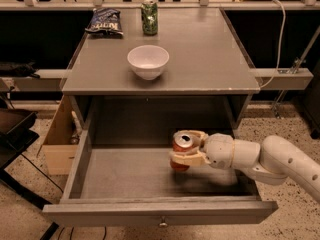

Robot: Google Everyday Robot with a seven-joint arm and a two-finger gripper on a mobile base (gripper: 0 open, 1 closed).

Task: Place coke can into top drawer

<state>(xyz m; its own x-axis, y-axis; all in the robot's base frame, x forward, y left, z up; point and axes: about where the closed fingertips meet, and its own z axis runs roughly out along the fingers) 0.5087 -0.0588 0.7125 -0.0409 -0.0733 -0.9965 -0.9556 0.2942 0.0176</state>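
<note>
The top drawer (150, 213) is pulled wide open below the grey table top; its front panel with a small round knob (162, 223) faces me. The coke can (181, 149), red with a silver top, is upright and low inside the drawer, right of centre, close to the drawer floor. My gripper (186, 151) reaches in from the right on a white arm and is starting to open on the coke can, its tan fingers (189, 159) wrapped around the can's sides.
On the table top (210, 59) stand a white bowl (148, 61), a green can (149, 17) and a dark chip bag (104, 22) at the back left. A cardboard box (59, 144) sits on the floor left of the drawer. A rail runs at the right.
</note>
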